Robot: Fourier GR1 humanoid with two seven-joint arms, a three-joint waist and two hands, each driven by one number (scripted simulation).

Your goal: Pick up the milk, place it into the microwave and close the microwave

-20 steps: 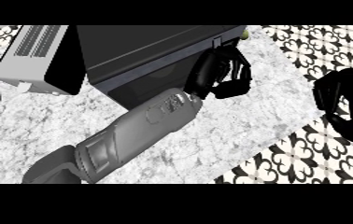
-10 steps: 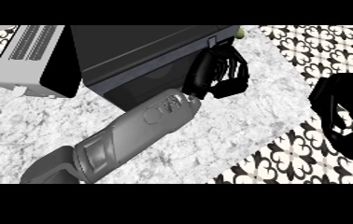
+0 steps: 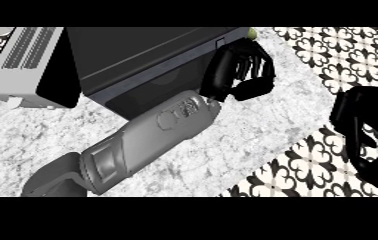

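Centrally, the left hand (image 3: 240, 76) curls its fingers at the microwave door (image 3: 155, 79) edge, upper centre; the milk (a greenish sliver (image 3: 252, 32) behind?) is hidden. Right hand (image 3: 358, 126), right edge, is curled, farther off.

left hand (image 3: 240, 74) at microwave door's (image 3: 159, 66) right edge; right hand (image 3: 358, 121) far right.

Changes noted, placed relative to the microwave door (image 3: 159, 66):

- Left hand (image 3: 240, 74): moved up along the door's far right corner, now higher against its edge; fingers (image 3: 258, 66) remain curled.
- Microwave door: not swung, its dark panel sitting a little farther left only because the view shifted.
- Right hand (image 3: 358, 121): drifted lower, farther from the door, toward the view's right edge.
- Green object (image 3: 252, 32) at the door's top corner: still showing.
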